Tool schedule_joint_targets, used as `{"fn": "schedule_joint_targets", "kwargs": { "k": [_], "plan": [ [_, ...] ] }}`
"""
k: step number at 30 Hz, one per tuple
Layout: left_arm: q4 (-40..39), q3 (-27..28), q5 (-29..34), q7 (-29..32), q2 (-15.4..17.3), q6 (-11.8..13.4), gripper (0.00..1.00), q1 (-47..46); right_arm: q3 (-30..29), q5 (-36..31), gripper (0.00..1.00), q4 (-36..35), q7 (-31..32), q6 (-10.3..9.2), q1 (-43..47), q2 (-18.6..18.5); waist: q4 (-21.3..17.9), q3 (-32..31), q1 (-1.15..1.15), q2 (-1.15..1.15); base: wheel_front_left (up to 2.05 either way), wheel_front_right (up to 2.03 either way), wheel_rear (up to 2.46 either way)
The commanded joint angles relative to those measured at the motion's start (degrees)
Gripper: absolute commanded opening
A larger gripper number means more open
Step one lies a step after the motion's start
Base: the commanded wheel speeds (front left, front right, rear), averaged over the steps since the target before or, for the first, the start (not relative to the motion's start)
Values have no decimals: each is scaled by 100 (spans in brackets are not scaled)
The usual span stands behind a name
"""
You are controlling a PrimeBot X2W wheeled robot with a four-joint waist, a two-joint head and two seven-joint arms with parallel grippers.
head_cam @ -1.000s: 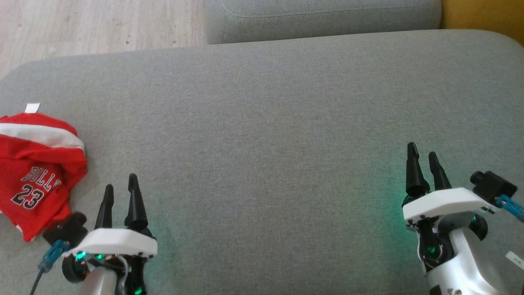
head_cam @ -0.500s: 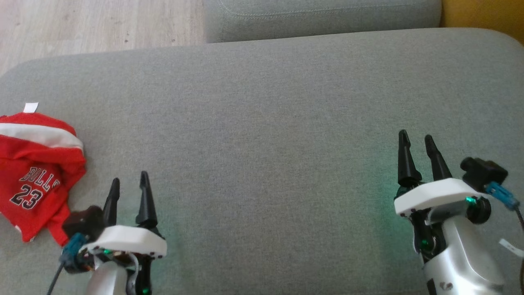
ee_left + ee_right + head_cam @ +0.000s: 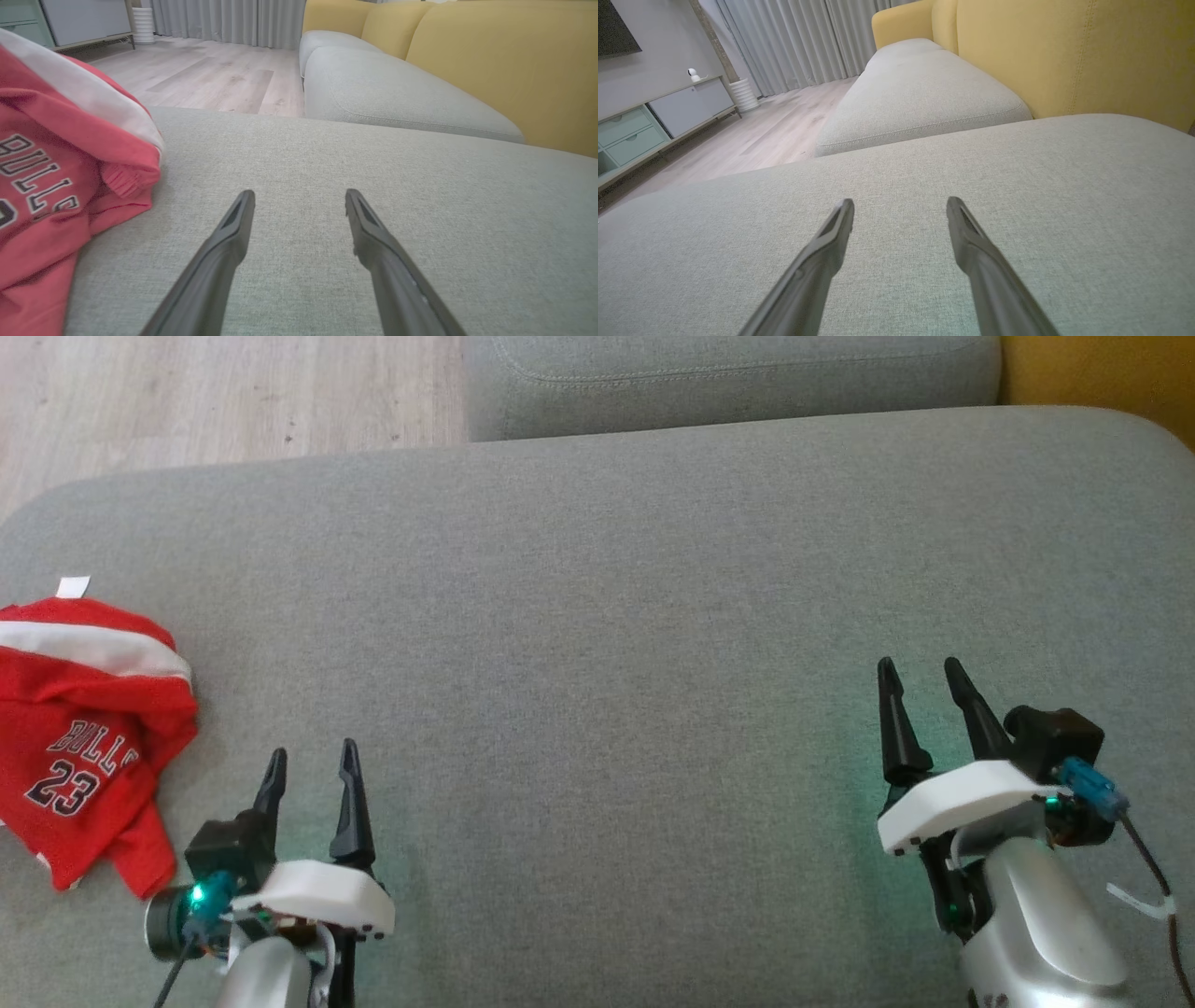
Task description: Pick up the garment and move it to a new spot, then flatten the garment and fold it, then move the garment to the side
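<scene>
At the far left of the grey sofa cushion (image 3: 597, 597) lies the crumpled red Bulls jersey (image 3: 89, 728), near the left gripper (image 3: 313, 758), whose jaws stand spread and empty; the right gripper (image 3: 920, 665), likewise spread and empty, hovers well apart over bare fabric. For a clean pick-up, the left gripper should probably turn toward the bunched folds nearest it and pinch a thick ridge, not the loose hem.

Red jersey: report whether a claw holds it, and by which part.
Nothing is held. The left claw is open beside the red jersey, apart from it; the right claw is open over the cushion.
</scene>
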Motion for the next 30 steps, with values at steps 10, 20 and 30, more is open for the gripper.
{"fn": "schedule_joint_targets", "kwargs": {
  "k": [10,20,30],
  "plan": [
    [-120,193,766,-252,8,208,100,-28,205,-714,100,-129,-255,-4,-6,-26,4,-73,0,0,0,0,0],
    [-223,469,803,-318,-21,343,100,245,127,-803,100,-111,-322,-4,194,-27,-24,-234,0,0,0,0,0],
    [-375,464,756,-318,-35,303,100,434,124,-740,100,-139,-322,-4,293,-27,33,-258,0,0,0,0,0]
  ]
}}
